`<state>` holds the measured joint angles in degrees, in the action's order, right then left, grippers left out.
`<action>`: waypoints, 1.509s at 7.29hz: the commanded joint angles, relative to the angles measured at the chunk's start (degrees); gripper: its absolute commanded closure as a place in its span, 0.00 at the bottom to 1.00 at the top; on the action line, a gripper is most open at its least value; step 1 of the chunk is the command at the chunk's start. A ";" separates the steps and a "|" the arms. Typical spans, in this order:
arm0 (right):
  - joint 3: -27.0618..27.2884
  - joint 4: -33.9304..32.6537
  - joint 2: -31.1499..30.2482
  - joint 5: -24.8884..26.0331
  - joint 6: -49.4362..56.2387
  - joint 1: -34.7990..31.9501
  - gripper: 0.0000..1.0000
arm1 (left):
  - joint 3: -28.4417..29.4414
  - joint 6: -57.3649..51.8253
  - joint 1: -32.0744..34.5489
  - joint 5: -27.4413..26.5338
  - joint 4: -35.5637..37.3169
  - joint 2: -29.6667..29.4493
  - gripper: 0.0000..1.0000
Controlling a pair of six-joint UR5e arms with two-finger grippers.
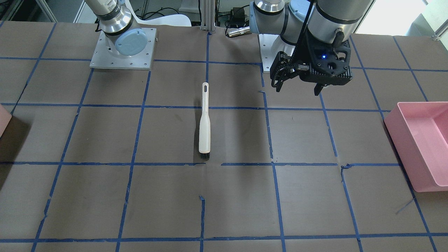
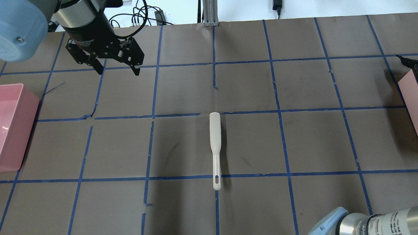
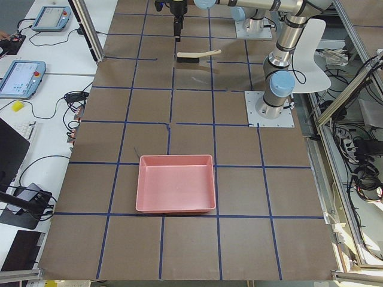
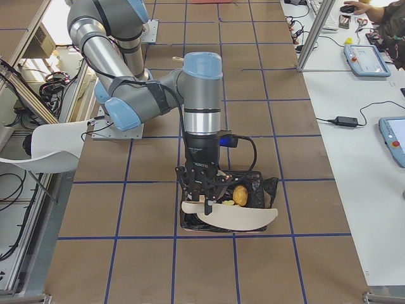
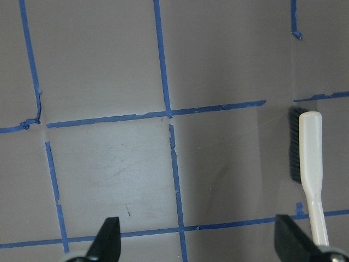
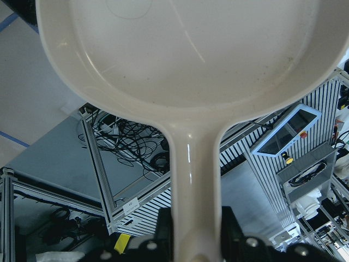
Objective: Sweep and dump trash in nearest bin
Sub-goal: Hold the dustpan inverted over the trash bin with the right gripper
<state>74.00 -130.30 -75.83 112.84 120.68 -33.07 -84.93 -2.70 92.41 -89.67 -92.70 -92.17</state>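
Note:
A tan potato-shaped lump lies inside a black-lined container under my right arm; the two orange-tan chunks are hidden. My right gripper is shut on the handle of a cream dustpan, whose inside looks empty. In the right side view my right gripper holds the dustpan over the container's near side. The pale pink bin shows only as a slanted edge. My left gripper is open and empty above the table.
A cream brush with black bristles lies flat mid-table. A rose-pink deep tub stands at the table end on my left. Blue tape lines grid the brown table.

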 commanded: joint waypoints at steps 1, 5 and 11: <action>0.52 0.39 -0.10 -0.25 0.00 -0.24 0.88 | 0.03 -0.03 -0.04 0.20 0.07 0.33 0.00; 1.41 16.16 -0.19 -8.51 -7.87 0.20 0.90 | -0.06 -0.20 -0.04 -0.33 0.07 0.42 0.00; 2.72 40.01 -3.36 -31.69 -31.86 -0.24 0.90 | -0.06 -0.03 0.05 -0.33 0.07 0.50 0.00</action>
<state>75.95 -95.08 -79.08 86.48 94.71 -33.20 -84.99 -2.75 92.43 -90.00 -92.64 -91.67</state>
